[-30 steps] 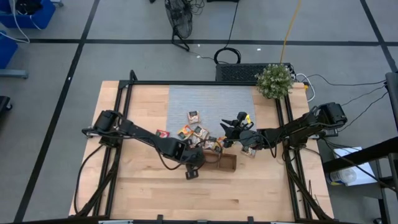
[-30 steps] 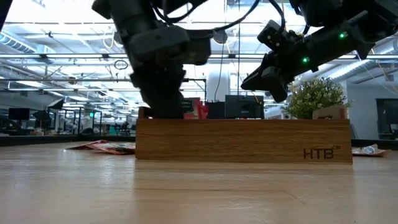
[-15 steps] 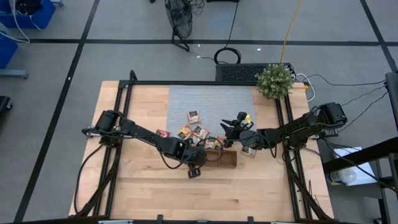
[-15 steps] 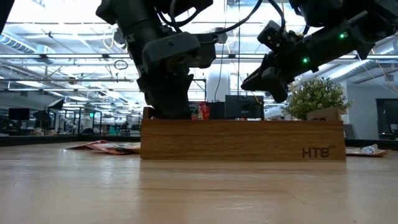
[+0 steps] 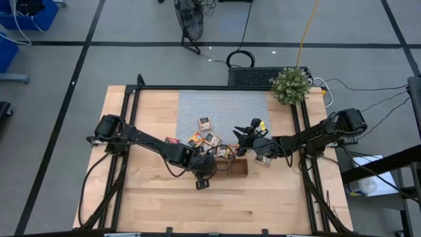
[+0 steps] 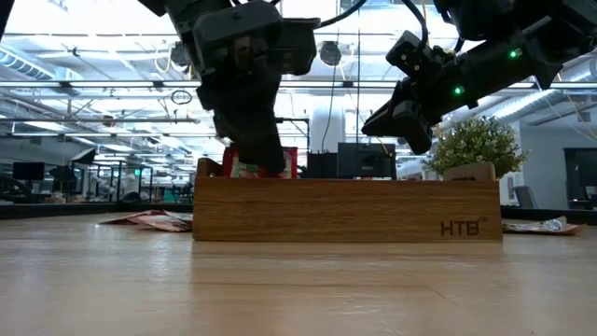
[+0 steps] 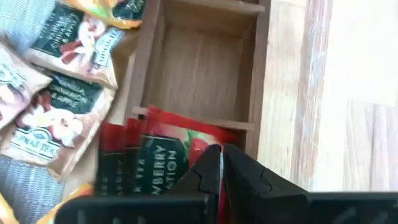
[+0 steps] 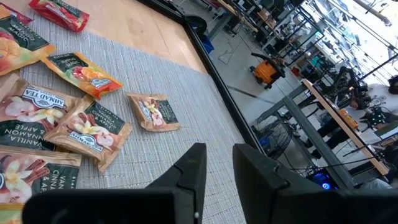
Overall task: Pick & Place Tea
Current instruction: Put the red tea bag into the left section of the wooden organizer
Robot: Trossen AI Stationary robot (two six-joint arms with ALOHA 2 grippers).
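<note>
The long wooden tray (image 5: 235, 168) lies near the table's middle, marked HTB on its near wall (image 6: 345, 210). Red tea packets (image 7: 161, 155) stand in its left end compartment and stick up above the wall (image 6: 280, 161); the compartment beside it (image 7: 199, 62) shows bare wood. My left gripper (image 7: 219, 158) is shut, slanting down over those red packets (image 6: 266, 163). Several loose packets (image 5: 209, 139) lie on the grey mat just beyond the tray. My right gripper (image 8: 219, 155) is open and hovers above the mat, right of that heap (image 5: 240, 139). My left gripper has its shut fingertips (image 7: 214, 155) against the top of a red packet (image 7: 186, 140) in the tray's left end compartment, coming from above at a slant. I cannot tell whether it pinches the packet or only presses on it. The packet stands in the compartment.
A potted plant (image 5: 290, 85) stands at the table's far right corner. A single red packet (image 5: 172, 141) lies on bare wood left of the mat, another packet (image 5: 263, 160) right of the tray. Bare wood (image 5: 197, 204) stretches from the tray to the near edge.
The tray has slid a little toward the table's left and far edge, with my left gripper at its left end. That gripper has tipped and risen slightly, and the red packets now show higher above the tray's wall. My right arm has kept still.
</note>
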